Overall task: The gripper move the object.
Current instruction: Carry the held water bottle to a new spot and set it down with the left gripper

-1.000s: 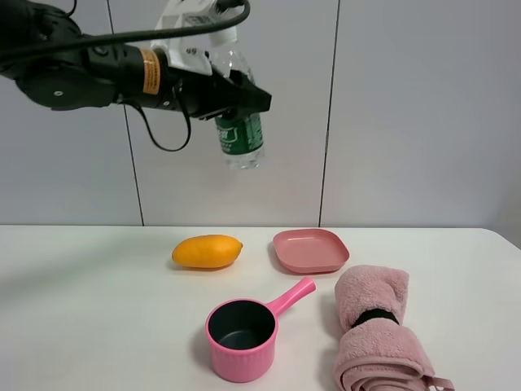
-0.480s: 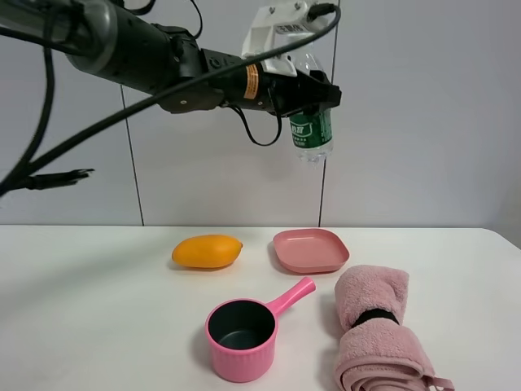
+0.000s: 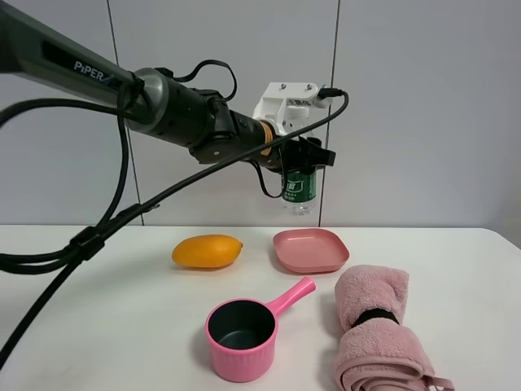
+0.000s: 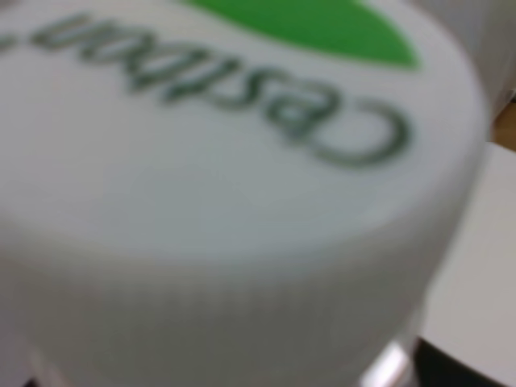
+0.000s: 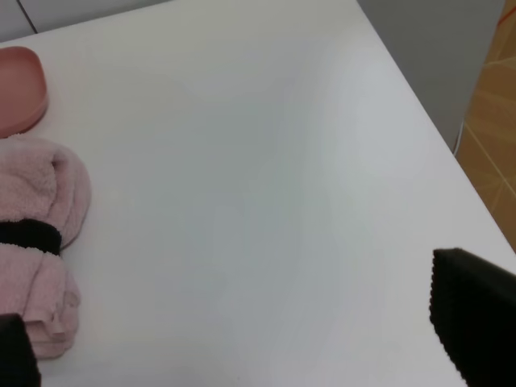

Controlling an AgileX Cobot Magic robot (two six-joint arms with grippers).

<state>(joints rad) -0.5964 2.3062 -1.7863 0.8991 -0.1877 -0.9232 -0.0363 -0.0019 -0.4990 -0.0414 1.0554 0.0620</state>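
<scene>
In the exterior high view my left gripper (image 3: 302, 155), black jaws under a white bracket, is shut on the clear water bottle (image 3: 299, 189) with a green label. It holds the bottle upright in the air above the far edge of the pink plate (image 3: 310, 249). The left wrist view is filled by the bottle's white cap (image 4: 226, 201) with green print, blurred and very close. My right gripper (image 5: 242, 347) is open and empty over the bare table near its right edge. One black fingertip (image 5: 472, 318) shows at each lower corner of the right wrist view.
An orange-yellow mango (image 3: 207, 251) lies left of the plate. A pink saucepan (image 3: 242, 328) stands in front, its handle pointing towards the plate. A rolled pink towel (image 3: 374, 334) lies at the front right and also shows in the right wrist view (image 5: 36, 242). The table's right edge (image 5: 435, 121) drops to the floor.
My left gripper has carried the bottle to the right and then down, from high over the mango to low above the pink plate. The arm now reaches further across.
</scene>
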